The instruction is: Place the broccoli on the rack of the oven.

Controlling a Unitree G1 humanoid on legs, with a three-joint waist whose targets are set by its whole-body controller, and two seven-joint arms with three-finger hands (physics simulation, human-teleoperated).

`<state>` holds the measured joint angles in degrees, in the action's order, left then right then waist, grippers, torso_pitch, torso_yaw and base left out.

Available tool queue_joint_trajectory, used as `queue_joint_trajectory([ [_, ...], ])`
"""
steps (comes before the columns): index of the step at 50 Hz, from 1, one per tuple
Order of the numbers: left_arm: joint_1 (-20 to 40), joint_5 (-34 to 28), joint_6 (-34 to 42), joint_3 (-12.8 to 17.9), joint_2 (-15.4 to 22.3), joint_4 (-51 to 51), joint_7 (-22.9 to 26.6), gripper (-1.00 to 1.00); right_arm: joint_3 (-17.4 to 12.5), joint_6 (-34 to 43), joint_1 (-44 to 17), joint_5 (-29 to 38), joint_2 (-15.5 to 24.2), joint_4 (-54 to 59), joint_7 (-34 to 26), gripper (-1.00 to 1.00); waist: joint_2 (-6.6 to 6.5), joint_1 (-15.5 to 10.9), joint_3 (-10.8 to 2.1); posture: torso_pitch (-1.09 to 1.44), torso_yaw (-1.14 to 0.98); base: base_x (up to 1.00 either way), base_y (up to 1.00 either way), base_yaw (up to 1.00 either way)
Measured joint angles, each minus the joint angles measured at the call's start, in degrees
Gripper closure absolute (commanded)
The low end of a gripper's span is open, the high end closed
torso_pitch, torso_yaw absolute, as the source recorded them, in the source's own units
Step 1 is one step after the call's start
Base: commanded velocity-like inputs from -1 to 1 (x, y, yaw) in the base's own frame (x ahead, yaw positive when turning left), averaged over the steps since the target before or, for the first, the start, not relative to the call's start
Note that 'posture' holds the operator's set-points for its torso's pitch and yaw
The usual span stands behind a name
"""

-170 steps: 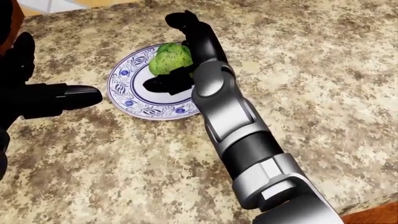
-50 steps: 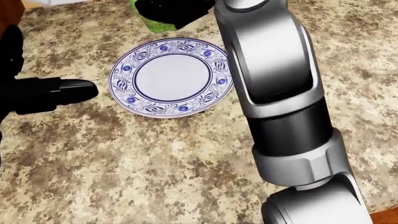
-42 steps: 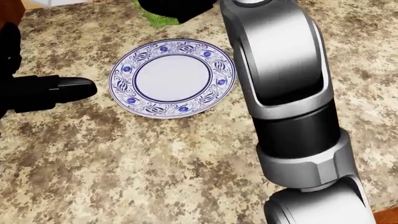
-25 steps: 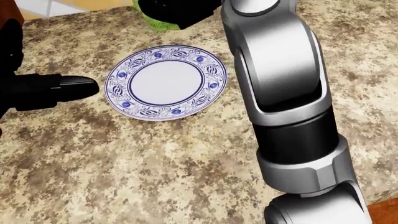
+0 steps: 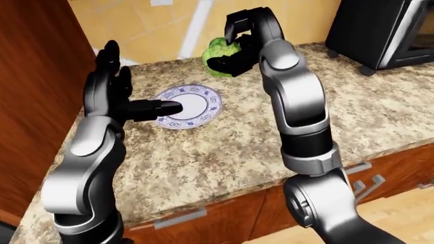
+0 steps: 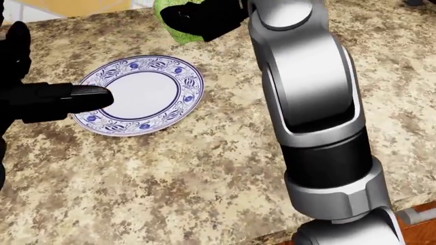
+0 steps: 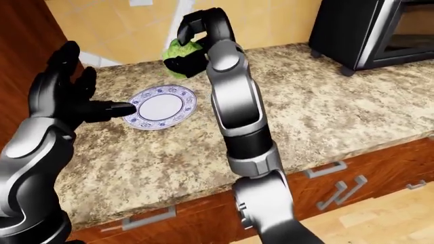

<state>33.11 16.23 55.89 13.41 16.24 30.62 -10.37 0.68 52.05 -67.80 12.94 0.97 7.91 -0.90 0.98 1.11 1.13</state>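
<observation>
The right hand (image 5: pixel 238 44) has its black fingers (image 5: pixel 227 62) closed around the green, knobbly head of broccoli (image 5: pixel 218 51), holding it in the air above the speckled brown granite worktop (image 5: pixel 380 107). In the left-eye view the broccoli hangs at about one o'clock from the round white plate with a blue patterned rim (image 5: pixel 205 107), clear of it and not touching the stone. The plate is bare, so the pick-up looks finished.

The left hand (image 5: pixel 108 94) is held upright at about nine o'clock from the plate, its fingers (image 5: pixel 108 56) spread and gripping nothing; one dark digit points across the plate's near rim. Whether it touches the rim I cannot tell.

The black countertop oven (image 5: pixel 380 30) stands at the top right of the left-eye view, roughly three o'clock from the broccoli and well apart from it. Only its dark side and a slice of its face show, so the rack is not visible and I cannot tell whether the door is open.

By my reading the task is about halfway: the vegetable is lifted and secured, but the carry across the worktop to the oven and the release onto the rack are not yet done. The long grey right forearm (image 6: pixel 306 87) fills much of the head view, so the two eye views are the ones to trust for guiding the carry
</observation>
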Motion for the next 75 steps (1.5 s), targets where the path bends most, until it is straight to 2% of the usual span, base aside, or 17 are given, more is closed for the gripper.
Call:
queue_joint_trajectory([
  [8,0.19,0.01,0.69,0.61,0.39,-0.26,-0.12,-1.00,0.47,1.12,0.43,0.20,-0.55,0.89,-0.25,1.00,-3.90,-1.55,1.23,0.00,0.00,-0.09,-0.27,0.00],
  [11,0.23,-0.04,0.37,0.63,0.45,0.03,-0.15,-1.00,0.57,0.79,0.14,0.17,-0.62,0.28,-0.36,1.00,-6.31,-1.52,0.95,0.00,0.00,-0.08,-0.24,0.00],
  [13,-0.22,-0.16,0.26,0.96,0.60,-0.14,-0.21,-1.00,0.97,0.45,0.59,0.15,-1.13,-0.31,-0.42,1.00,-5.43,-2.05,0.98,0.00,0.00,-0.08,-0.24,0.00],
  [17,-0.36,-0.63,0.91,1.10,0.55,-0.90,-0.56,-1.00,1.71,0.96,0.95,-0.41,-1.35,0.33,-1.11,1.00,-5.14,-1.55,-0.02,0.00,0.00,-0.09,-0.23,0.00],
  [22,-0.12,-0.48,0.46,1.09,0.63,0.00,-0.34,-1.00,1.17,0.75,0.64,0.05,-1.22,-1.05,-0.87,1.00,-1.67,-1.49,0.32,0.00,0.00,-0.08,-0.22,0.00],
  [24,0.17,-0.55,0.38,1.04,0.69,-0.07,-0.35,-1.00,1.16,0.47,0.98,0.21,-1.29,-1.66,-0.75,1.00,0.76,-1.32,-0.16,0.00,0.00,-0.08,-0.22,0.00],
  [29,0.01,0.23,0.94,-0.67,-0.12,-0.36,0.21,-1.00,-0.01,1.17,2.42,1.00,-0.62,-0.52,-0.38,1.00,-0.82,-0.49,0.49,0.00,0.00,-0.08,-0.23,0.00],
  [35,0.22,-0.18,0.58,0.40,0.21,0.15,-0.06,-1.00,0.66,1.41,2.01,0.92,-1.07,-1.09,-0.57,1.00,-4.24,-1.47,1.37,0.00,0.00,-0.09,-0.21,0.00],
  [39,0.41,-0.15,0.49,0.57,0.42,0.40,-0.06,-1.00,0.85,0.90,1.34,0.80,-1.35,-1.88,-0.62,1.00,-6.39,-0.66,1.33,0.00,0.00,-0.03,-0.03,0.00],
  [48,-0.11,-0.42,0.84,0.74,0.36,-0.26,-0.30,-1.00,1.43,1.23,2.02,0.55,-1.45,-1.47,-1.32,1.00,-2.00,-1.17,2.51,0.00,0.00,0.00,0.00,0.00],
  [58,0.40,-0.29,0.90,0.30,0.28,0.25,-0.20,-1.00,0.96,0.64,1.44,1.12,-0.72,-2.16,-1.46,1.00,-3.10,-1.22,1.68,0.00,0.00,0.00,0.00,0.01],
  [62,0.42,0.10,1.38,-0.49,0.00,-0.31,0.16,-1.00,0.43,1.19,2.03,1.79,-0.40,-1.62,-1.51,1.00,-3.09,-1.03,0.74,0.00,0.00,-0.05,0.00,0.74],
  [65,0.24,0.17,1.40,0.46,0.44,0.38,0.19,-1.00,0.93,0.59,2.42,2.43,-1.05,-2.33,-1.34,1.00,-2.65,-1.34,0.29,0.00,0.00,-0.19,0.00,1.00],
  [68,-0.18,-0.54,1.15,1.49,0.63,0.02,-0.34,-1.00,2.27,0.23,2.74,1.95,-1.86,-1.77,-2.14,1.00,-3.26,-1.58,-0.32,0.00,0.00,-0.20,0.00,1.00],
  [70,0.10,-0.76,1.15,1.31,0.66,-0.12,-0.52,-1.00,2.33,0.34,2.62,1.65,-1.81,-1.30,-2.71,1.00,-2.59,-1.56,-0.52,0.00,0.00,-0.20,0.00,1.00],
  [72,0.53,-0.68,1.00,0.97,0.65,0.50,-0.48,-1.00,1.91,0.36,2.48,1.89,-1.56,-1.85,-2.84,1.00,-0.20,-1.31,-0.20,0.00,0.00,-0.20,0.00,1.00],
  [75,-0.02,-0.08,0.82,-0.45,-0.21,0.77,-0.02,-1.00,0.74,0.32,3.13,2.85,-0.84,-2.47,-2.52,1.00,0.50,-0.32,0.30,0.00,0.00,-0.21,0.00,1.00],
])
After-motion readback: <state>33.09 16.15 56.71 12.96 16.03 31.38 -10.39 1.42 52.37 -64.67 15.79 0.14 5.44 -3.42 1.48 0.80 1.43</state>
